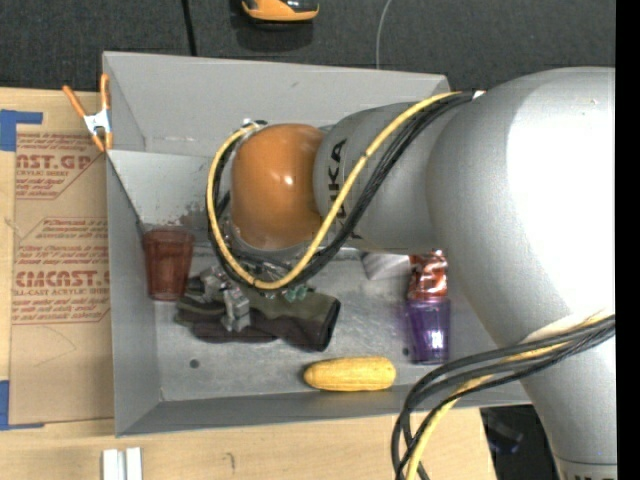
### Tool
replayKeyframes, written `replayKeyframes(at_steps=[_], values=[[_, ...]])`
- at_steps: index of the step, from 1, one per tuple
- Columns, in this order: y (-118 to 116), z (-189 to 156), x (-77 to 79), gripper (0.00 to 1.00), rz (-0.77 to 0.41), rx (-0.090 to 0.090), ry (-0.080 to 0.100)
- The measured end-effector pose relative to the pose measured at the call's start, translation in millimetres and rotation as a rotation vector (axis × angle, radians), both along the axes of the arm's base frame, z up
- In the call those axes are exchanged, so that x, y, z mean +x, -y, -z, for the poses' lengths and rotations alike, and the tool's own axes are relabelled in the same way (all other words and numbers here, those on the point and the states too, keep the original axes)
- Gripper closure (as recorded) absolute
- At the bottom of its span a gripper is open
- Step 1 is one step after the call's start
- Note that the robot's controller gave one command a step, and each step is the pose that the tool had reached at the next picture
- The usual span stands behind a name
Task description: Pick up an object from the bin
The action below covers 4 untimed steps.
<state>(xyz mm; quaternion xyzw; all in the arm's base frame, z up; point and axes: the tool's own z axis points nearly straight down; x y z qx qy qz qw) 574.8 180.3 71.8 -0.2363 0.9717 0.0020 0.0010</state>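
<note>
The tool (228,302) is low in the left half of the bin (280,88), down at the left end of a dark olive-brown, soft, crumpled thing (300,319) that lies stretched across the bin floor. The tool's grey metal parts sit right against that dark thing. Whether the tool is wide, narrow or closed on anything cannot be told from this angle, since the wrist above covers most of it.

The arm (520,198) comes in from the right as a thick silver-grey body. It narrows to a link that runs leftward across the bin and then bends downward at the wrist. A rounded orange cover (275,183) caps the wrist just above the tool. Yellow-and-black cables (214,208) run along the link and loop around the cover's left side and underside.

A red-brown translucent cup (167,261) stands just beside the tool on its left, near the bin's left wall. A yellow corn cob (350,373) lies near the front wall, apart from the dark thing. A purple bottle (428,330) stands further right, with a red-and-white item (429,273) just behind it, partly under the arm.
</note>
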Motion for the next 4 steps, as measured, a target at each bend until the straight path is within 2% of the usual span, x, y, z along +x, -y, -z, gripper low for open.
replayKeyframes(at_steps=[1,2,3,4], values=[[0,0,0.0,1.00,0.000,0.000,0.000],[5,-96,0.3,1.00,0.038,-0.002,0.001],[5,-96,0.2,1.00,0.038,-0.001,0.001],[26,-197,-4.0,1.00,0.039,-0.002,0.002]])
